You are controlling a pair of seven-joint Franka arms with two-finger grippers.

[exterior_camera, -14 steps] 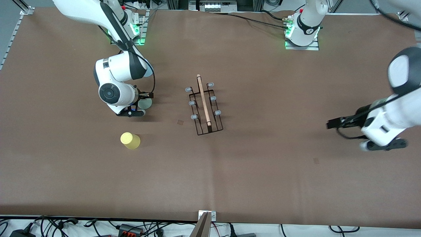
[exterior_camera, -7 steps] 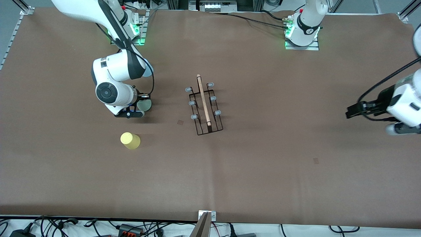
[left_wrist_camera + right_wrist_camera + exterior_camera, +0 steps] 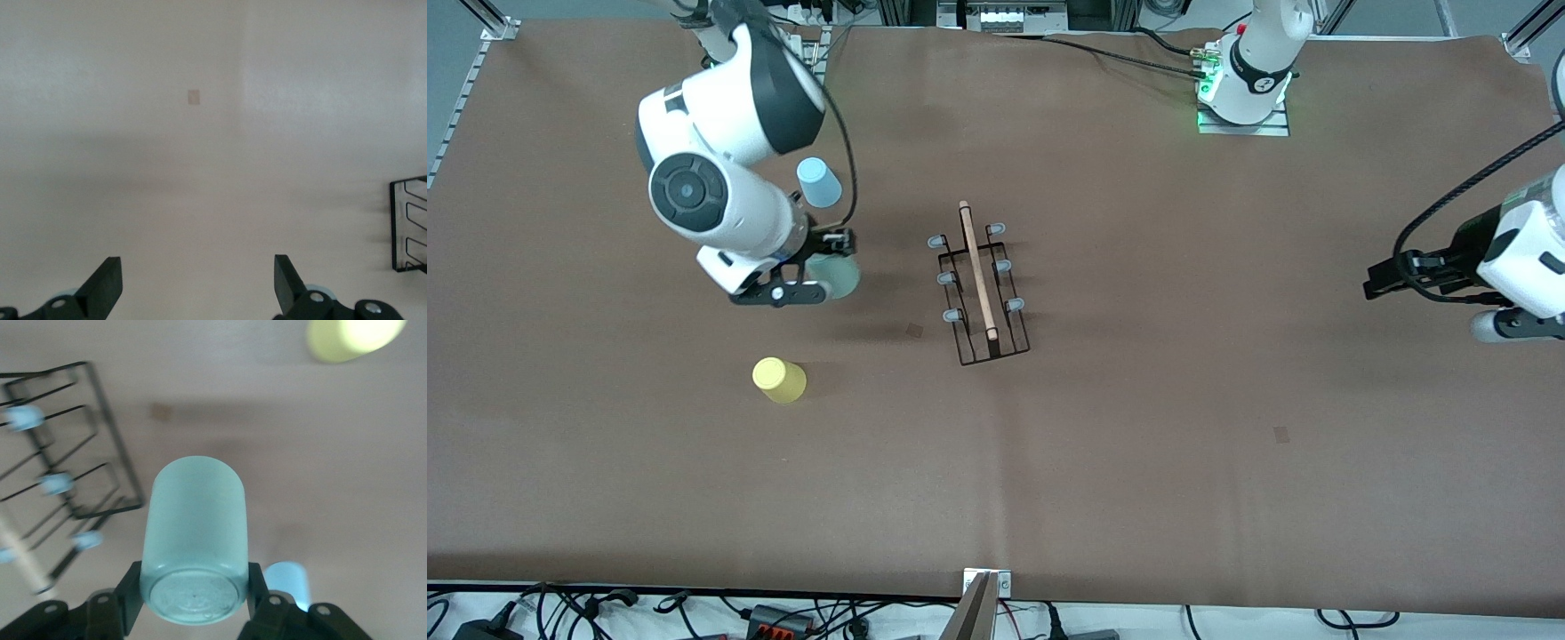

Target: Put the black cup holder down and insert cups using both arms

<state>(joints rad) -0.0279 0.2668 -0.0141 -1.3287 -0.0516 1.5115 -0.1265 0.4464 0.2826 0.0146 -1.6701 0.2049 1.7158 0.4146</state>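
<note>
Right wrist view: my right gripper (image 3: 193,597) clamps the mint green cup (image 3: 193,547), lifted over the table (image 3: 1138,462).

Black cup holder (image 3: 980,283) stands mid-table, at the cup's three o'clock from the front. My left gripper (image 3: 197,287) waits, spread open and holding nothing.

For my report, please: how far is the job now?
Done: the black cup holder stands mid-table, all pegs bare. In hand: the right gripper grips the mint cup. Left: the blue cup and yellow cup on the table. The left gripper waits open.
</note>
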